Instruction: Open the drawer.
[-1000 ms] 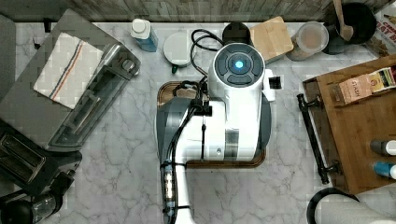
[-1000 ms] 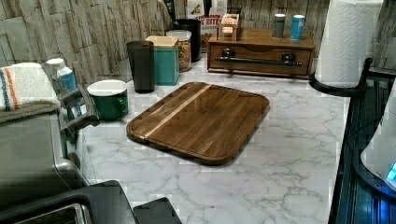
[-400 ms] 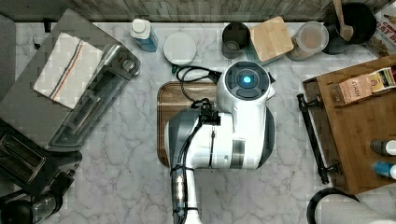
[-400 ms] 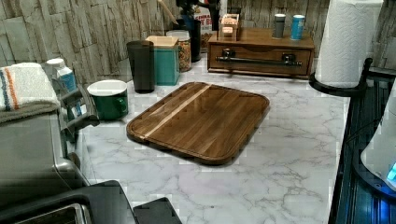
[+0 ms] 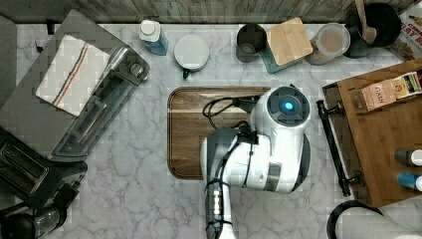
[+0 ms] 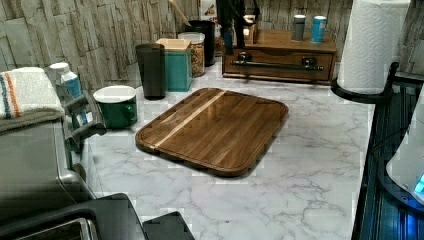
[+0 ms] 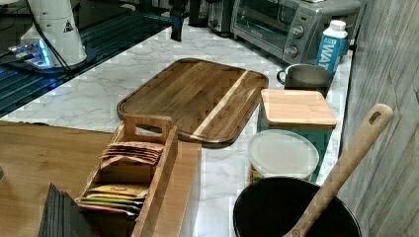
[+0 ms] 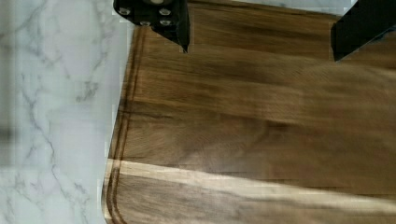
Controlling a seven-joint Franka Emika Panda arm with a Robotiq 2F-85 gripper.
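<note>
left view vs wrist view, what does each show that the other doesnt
The left view alone shows the closed drawer with its black bar handle, the paper towel roll, a green mug and the gripper hanging near the drawer's left end. The wrist view alone shows the two fingers set wide apart, nothing between them. Both show the cutting board on the marble counter.

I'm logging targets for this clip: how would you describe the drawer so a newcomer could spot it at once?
Start at the tall paper towel roll on the left view's right. Beside it, against the stone wall, sits a low wooden box unit with two small cans on top. The drawer is its dark front panel, the one thing here carrying a long thin black bar handle.
</note>
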